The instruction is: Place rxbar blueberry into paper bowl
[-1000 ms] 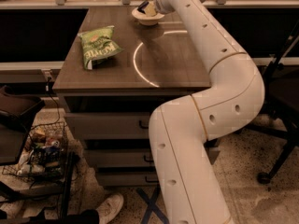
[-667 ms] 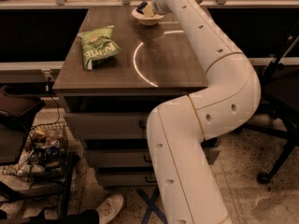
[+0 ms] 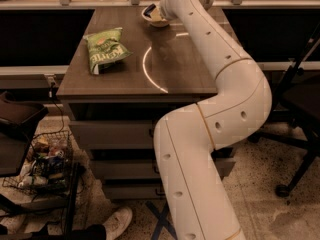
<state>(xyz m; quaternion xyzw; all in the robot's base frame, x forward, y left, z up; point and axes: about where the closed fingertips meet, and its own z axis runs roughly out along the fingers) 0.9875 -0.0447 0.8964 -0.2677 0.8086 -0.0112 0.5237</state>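
The paper bowl (image 3: 151, 19) sits at the far edge of the wooden table, partly covered by my white arm. A small dark shape at the bowl's left rim looks like the rxbar blueberry (image 3: 148, 8); whether it lies in the bowl or is still held, I cannot tell. My gripper (image 3: 159, 12) is right over the bowl, mostly hidden behind the end of my arm.
A green chip bag (image 3: 104, 49) lies on the table's (image 3: 125, 76) left half. A bright curved reflection crosses the tabletop. Drawers sit under the table, a wire basket (image 3: 42, 161) of clutter stands on the floor at left, and a chair base (image 3: 295, 154) at right.
My arm's end has shifted a little to the left over the bowl and now covers more of it. The chip bag has not moved.
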